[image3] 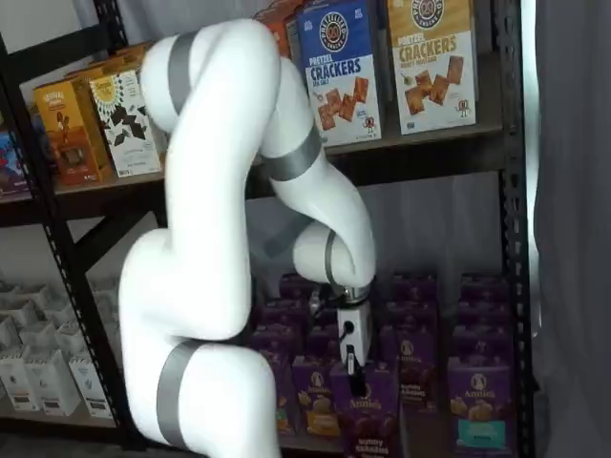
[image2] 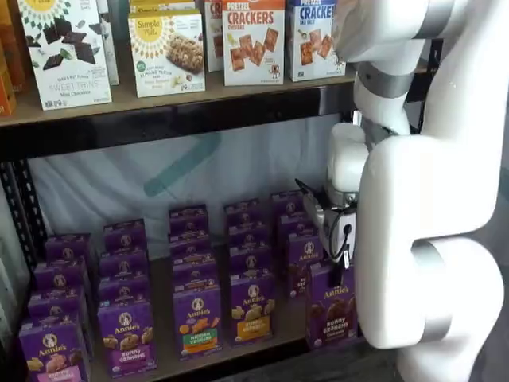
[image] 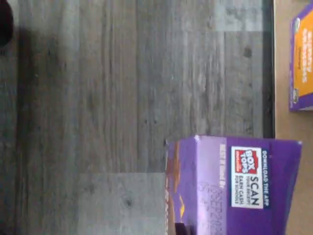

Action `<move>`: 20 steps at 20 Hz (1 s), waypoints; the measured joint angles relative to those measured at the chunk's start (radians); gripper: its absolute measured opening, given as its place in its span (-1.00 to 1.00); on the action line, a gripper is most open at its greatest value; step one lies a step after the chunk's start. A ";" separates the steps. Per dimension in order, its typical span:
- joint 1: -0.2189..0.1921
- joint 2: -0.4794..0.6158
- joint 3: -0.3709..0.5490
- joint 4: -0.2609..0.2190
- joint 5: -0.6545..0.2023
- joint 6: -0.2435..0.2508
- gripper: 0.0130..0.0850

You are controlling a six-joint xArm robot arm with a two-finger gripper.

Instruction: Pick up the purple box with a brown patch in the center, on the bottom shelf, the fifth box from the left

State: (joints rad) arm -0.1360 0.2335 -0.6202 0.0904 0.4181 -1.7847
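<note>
i have the gripper [image3: 355, 374] closed on the purple box [image3: 368, 410], clamped at its top edge, with the white arm [image3: 220, 239] bending down to it from above. in a shelf view the same purple box [image2: 332, 306] sits at the front edge of the bottom shelf [image2: 171, 362], at the right end of the front row and partly behind the arm, its brown cracker patch and brown band facing out. just left of it along that front row stands a purple carton with a yellow-orange band [image2: 252, 306], then one with a teal band [image2: 198, 318]. from the wrist view i see the top flap of the purple box [image: 234, 183] with a white box-tops label, out over the grey plank floor [image: 122, 98], beyond the shelf's dark front beam and tan board [image: 286, 122], where an orange-faced carton [image: 302, 58] rests. on the shelf above the purple box, cracker boxes [image2: 253, 40] stand upright.
</note>
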 joint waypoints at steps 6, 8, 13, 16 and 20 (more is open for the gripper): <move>0.026 -0.130 0.102 -0.022 0.023 0.047 -0.44; 0.038 -0.183 0.140 -0.037 0.034 0.074 -0.44; 0.071 -0.322 0.221 -0.049 0.086 0.120 -0.44; 0.094 -0.403 0.258 -0.033 0.127 0.130 -0.44; 0.125 -0.513 0.295 -0.004 0.189 0.141 -0.44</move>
State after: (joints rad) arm -0.0108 -0.2795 -0.3248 0.0869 0.6074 -1.6441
